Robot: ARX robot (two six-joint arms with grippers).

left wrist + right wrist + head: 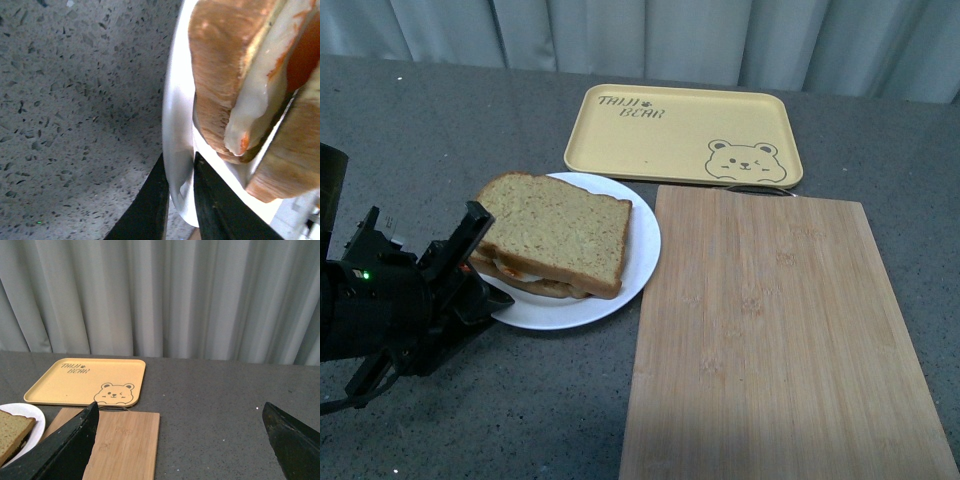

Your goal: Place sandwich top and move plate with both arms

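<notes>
The left gripper (179,167) is pinched nearly shut on the rim of the white plate (642,255), one finger on each side. Just past its fingertips, the plate holds the sandwich, with the sandwich top (560,232) lying over the fried-egg filling (252,110). The right gripper (180,407) gapes wide, holding nothing. The yellow bear tray (85,382) and the bamboo board (125,440) lie ahead of it.

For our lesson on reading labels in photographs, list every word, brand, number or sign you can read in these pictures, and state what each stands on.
"TAIJI BEAR": two lines of brown stylised capitals with a small paw print, on the rectangular yellow tray, near its winking bear drawing.
Faint marks on the rectangular bamboo cutting board: too faint to read.
Nothing else bears writing.
</notes>
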